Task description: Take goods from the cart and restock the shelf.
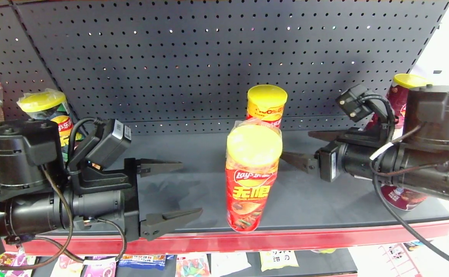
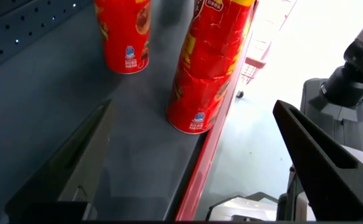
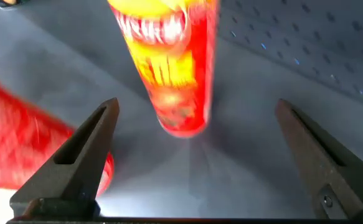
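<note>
Jaws spread and empty on both the left gripper (image 1: 191, 188) and the right gripper (image 1: 295, 145), we note. Item one: front chip can (image 1: 253, 177), upright at the shelf (image 1: 316, 192) front lip, between the grippers, touching neither. Item two: rear chip can (image 1: 266, 102), directly behind. Flanking: wrapped can (image 1: 47, 107) far left, end can (image 1: 403, 86) far right. We judge restocking partway: cans placed, bare shelf left to fill from the cart.

Dim shelf (image 1: 205, 154) lies in soft shadow; bright glare floods its right end.
</note>
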Motion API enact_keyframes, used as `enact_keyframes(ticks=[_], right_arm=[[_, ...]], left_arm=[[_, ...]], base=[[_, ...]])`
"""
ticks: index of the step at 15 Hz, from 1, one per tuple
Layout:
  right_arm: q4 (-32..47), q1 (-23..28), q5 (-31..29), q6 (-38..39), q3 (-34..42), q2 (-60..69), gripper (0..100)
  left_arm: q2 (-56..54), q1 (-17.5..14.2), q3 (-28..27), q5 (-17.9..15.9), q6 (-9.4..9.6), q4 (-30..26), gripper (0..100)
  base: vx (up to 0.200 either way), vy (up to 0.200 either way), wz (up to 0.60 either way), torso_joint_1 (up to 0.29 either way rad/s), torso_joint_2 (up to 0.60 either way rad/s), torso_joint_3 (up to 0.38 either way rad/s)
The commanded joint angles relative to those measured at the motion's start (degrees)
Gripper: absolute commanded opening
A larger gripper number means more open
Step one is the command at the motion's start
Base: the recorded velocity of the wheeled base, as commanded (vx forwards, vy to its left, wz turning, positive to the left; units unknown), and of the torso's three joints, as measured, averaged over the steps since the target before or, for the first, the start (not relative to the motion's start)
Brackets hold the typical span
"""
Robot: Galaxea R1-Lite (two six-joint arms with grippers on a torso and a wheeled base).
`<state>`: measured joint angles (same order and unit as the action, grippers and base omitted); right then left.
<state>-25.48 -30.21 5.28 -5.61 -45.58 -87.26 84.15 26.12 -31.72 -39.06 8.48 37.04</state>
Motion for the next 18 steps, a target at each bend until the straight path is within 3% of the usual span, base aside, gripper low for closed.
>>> enact_keyframes(ticks=[1, 7, 8, 9, 10, 13, 18], right_arm=[[-0.01, 0.24, -0.88, -0.02, 4.54, 5.17, 100], [0.25, -3.72, -0.62, -0.19, 16.66, 18.71, 100], [0.25, -3.98, -0.71, -0.19, 17.98, 20.20, 100], [0.25, -3.98, -0.88, -0.11, 18.51, 21.61, 100], [0.25, -3.98, -0.97, -0.19, 18.25, 22.22, 100], [0.25, -3.98, -1.50, -0.19, 17.19, 22.40, 100], [0.25, -3.98, -1.59, -0.19, 16.31, 22.40, 100]], left_arm=[[0.40, -0.46, 1.22, 1.71, -0.05, -0.03, 100], [1.98, -0.20, 3.16, 8.21, 0.74, -0.21, 100], [2.42, -0.11, 3.51, 9.79, 2.15, -0.47, 100], [3.83, -0.11, 3.33, 11.64, 5.49, -2.23, 100], [4.62, -0.02, 3.24, 12.34, 7.42, -2.76, 100], [6.29, 1.39, 3.24, 12.87, 9.09, -2.93, 100], [10.07, 4.81, 2.01, 14.01, 9.62, -2.85, 100]], base=[[0.000, 0.000, 0.00, 0.000, 0.00, 0.000], [0.000, 0.000, 0.00, 0.000, 0.00, 0.000], [0.000, 0.000, 0.00, 0.000, 0.00, 0.000], [0.000, 0.000, 0.00, 0.000, 0.00, 0.000], [0.000, 0.000, 0.00, 0.000, 0.00, 0.000], [0.000, 0.000, 0.00, 0.000, 0.00, 0.000], [0.000, 0.000, 0.00, 0.000, 0.00, 0.000]])
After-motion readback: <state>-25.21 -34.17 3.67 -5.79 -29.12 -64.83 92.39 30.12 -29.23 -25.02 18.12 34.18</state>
